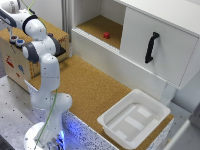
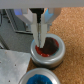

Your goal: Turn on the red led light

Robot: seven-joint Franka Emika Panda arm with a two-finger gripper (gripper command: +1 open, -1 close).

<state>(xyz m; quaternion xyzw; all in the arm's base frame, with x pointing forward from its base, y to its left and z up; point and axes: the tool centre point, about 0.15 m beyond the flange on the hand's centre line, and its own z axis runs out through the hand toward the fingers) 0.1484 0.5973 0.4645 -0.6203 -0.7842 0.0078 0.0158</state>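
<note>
On the cork-topped table [image 1: 95, 92], seen in the exterior view, the white arm [image 1: 42, 70] is rising from its base and bending back toward the wooden box [image 1: 15, 55] at the exterior view's left, while a white cabinet [image 1: 150, 35] with a black handle [image 1: 151, 47] is standing along the far side and a white tray [image 1: 134, 118] is sitting near the front edge. In the wrist view the pincer [image 2: 39, 39] is pointing down with its fingers pressed together, their tips reaching into the red button [image 2: 48, 49] ringed in grey metal; a blue button [image 2: 42, 77] is sitting just beside it. Whether the tips are actually pushing the red button cannot be told, and no red light is showing, so the press seems under way but the lighting is apparently not yet achieved.
</note>
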